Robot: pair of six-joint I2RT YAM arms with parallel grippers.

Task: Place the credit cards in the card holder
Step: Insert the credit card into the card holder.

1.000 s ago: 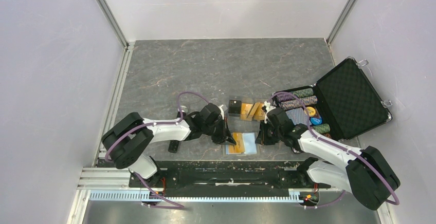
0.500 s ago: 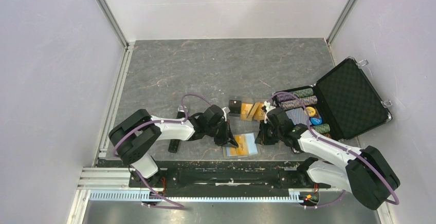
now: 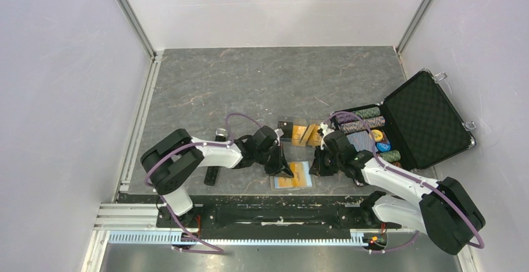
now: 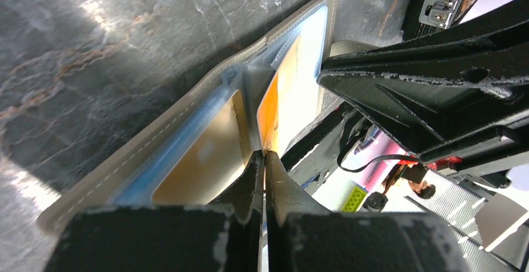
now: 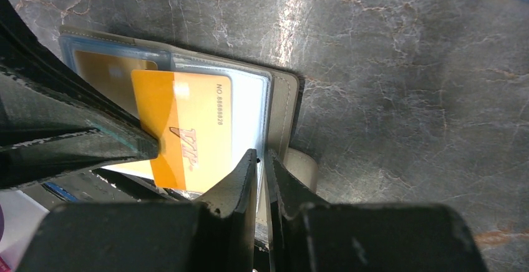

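Note:
The card holder (image 3: pixel 304 173) lies open near the table's front edge, grey-tan outside (image 5: pixel 288 106), pale blue inside. A gold card (image 4: pixel 206 153) sits in its left pocket (image 5: pixel 106 66). My left gripper (image 3: pixel 287 170) (image 4: pixel 263 155) is shut on the edge of an orange card (image 4: pixel 277 106) marked VIP (image 5: pixel 187 128), which is partly inside the right clear pocket. My right gripper (image 3: pixel 312 170) (image 5: pixel 262 155) is shut on the holder's right edge, next to its tab (image 5: pixel 300 163). A small black flat piece (image 3: pixel 285 130) lies behind the holder; I cannot tell if it is a card.
An open black chip case (image 3: pixel 424 119) with rows of striped chips (image 3: pixel 365 119) stands at the right. Orange pieces (image 3: pixel 305 135) lie beside the black one. A small dark item (image 3: pixel 212 176) lies under the left arm. The black rail (image 3: pixel 268 213) runs along the front.
My left gripper has moved right with the orange card, which now reaches further over the holder's right pocket. The right gripper has stayed on the holder's edge.

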